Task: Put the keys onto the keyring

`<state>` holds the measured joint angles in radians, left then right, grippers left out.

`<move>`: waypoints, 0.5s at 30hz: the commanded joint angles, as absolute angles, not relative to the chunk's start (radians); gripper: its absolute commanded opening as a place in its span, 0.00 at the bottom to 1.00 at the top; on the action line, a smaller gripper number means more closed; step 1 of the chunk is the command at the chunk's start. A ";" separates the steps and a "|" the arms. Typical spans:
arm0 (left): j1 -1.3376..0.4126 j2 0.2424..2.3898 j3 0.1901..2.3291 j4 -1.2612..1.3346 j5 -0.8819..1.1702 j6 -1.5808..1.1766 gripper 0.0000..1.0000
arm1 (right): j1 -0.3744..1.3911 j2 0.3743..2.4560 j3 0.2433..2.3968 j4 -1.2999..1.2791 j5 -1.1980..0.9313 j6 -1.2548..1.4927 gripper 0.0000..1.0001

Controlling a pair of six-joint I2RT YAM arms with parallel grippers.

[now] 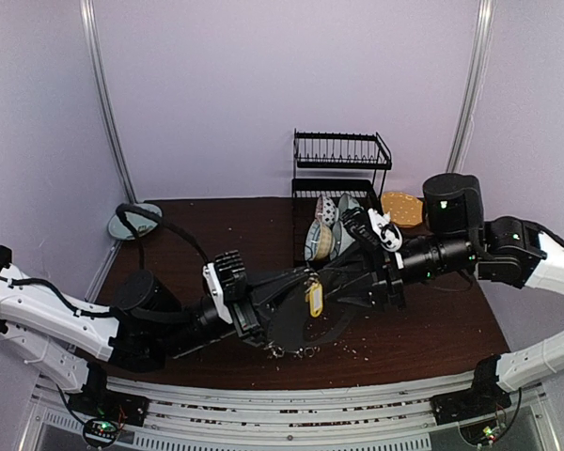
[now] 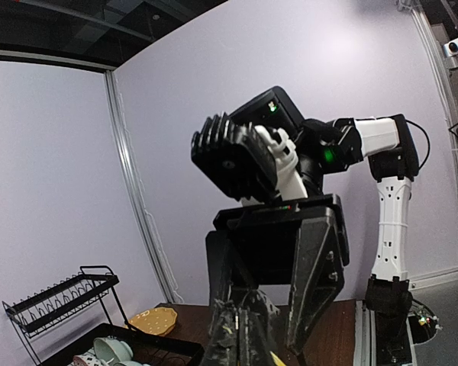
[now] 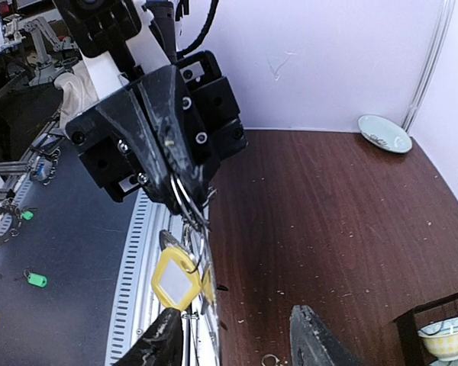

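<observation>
One yellow-tagged key [image 3: 175,280] is hanging at lower left of the right wrist view, apparently already threaded on the keyring [image 3: 189,210] (thin wire, hard to trace). Above it the left gripper [image 3: 174,174] is clamping that ring; the right gripper [image 3: 240,341] is gaping empty. More key pieces still lie on the table.

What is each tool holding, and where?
The left tool pinches the thin grey metal hoop by its wire, with the yellow-tagged silver key hanging below. The right tool is open and holds nothing.
</observation>
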<state>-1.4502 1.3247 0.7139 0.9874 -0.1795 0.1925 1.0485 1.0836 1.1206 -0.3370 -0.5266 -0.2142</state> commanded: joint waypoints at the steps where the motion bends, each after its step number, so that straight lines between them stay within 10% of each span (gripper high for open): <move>1: -1.453 1.298 0.713 1.012 -0.189 0.195 0.00 | 1.044 1.057 1.200 -0.415 -0.458 -0.270 0.52; 10: -1.453 1.280 0.712 1.006 -0.186 0.202 0.00 | 1.045 1.120 1.225 -0.413 -0.508 -0.277 0.30; 15: -1.453 1.281 0.700 1.031 -0.185 0.202 0.00 | 1.045 1.131 1.209 -0.404 -0.539 -0.267 0.00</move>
